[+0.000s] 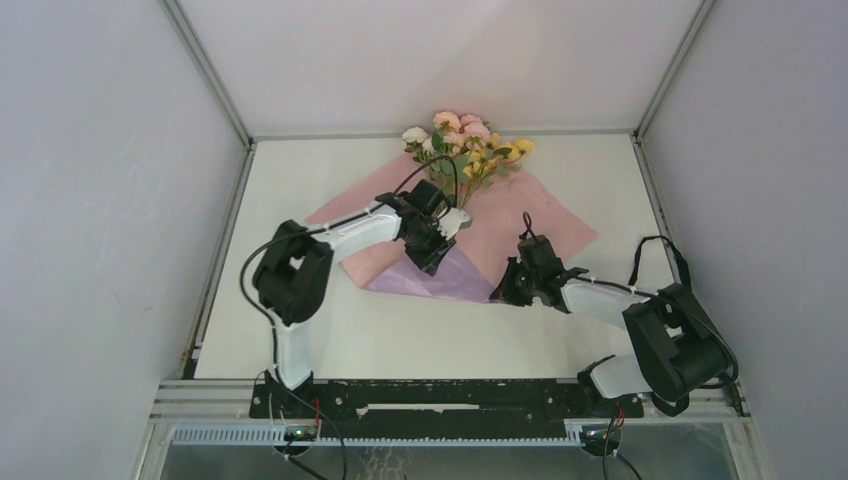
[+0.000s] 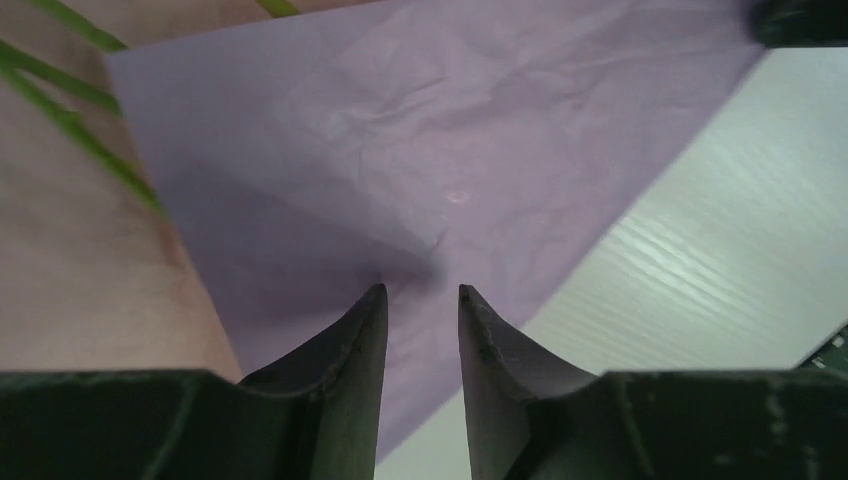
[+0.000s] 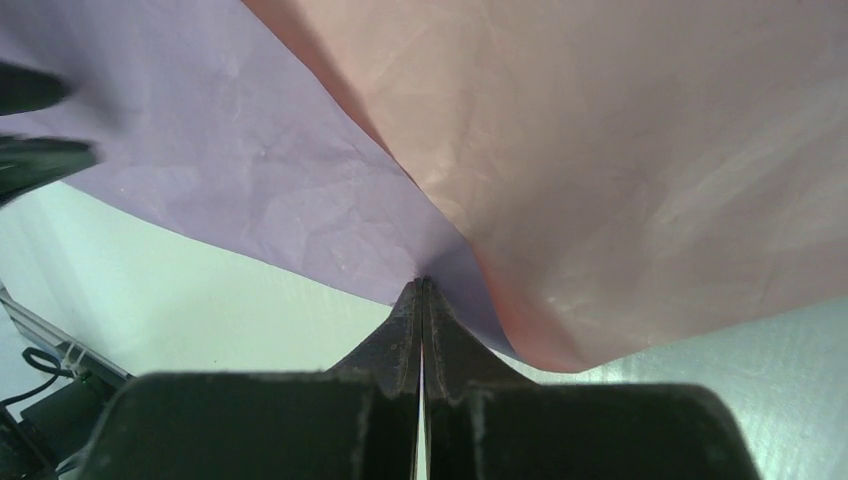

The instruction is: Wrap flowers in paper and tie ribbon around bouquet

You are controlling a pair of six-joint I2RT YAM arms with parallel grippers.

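Table (image 1: 330,330): white top, walled on three sides, carrying everything listed below.

Paper (image 1: 540,225): one large sheet, lying mostly flat and turned cornerwise at mid-table. I see pink on the upward face and lilac on the reverse. The near corner is folded up toward the middle as a lilac flap (image 1: 450,275), slightly crinkled. The sides are not yet drawn in, so no cone is formed.

Flowers (image 1: 465,140): a small bunch of pink, white and yellow blooms at the far corner of the sheet, heads just past its edge. The green stems (image 2: 70,120) run back down across the pink face toward the flap.

Left gripper (image 2: 422,295): poised over the lilac flap near its middle, fingertips at the surface. The jaws stand a narrow gap apart, paper shows through the gap, and I see nothing pinched.

Right gripper (image 3: 421,285): at the right end of the fold, where lilac meets pink. The jaws are pressed fully together over the paper's edge, and the pink side curls up beside them, so I judge it is pinching the paper.

Ribbon: I find none in any view.

Progress, my estimate: early. Flowers are laid on the sheet and the bottom fold is started. Rolling both sides around the stems and the whole tying step are left.
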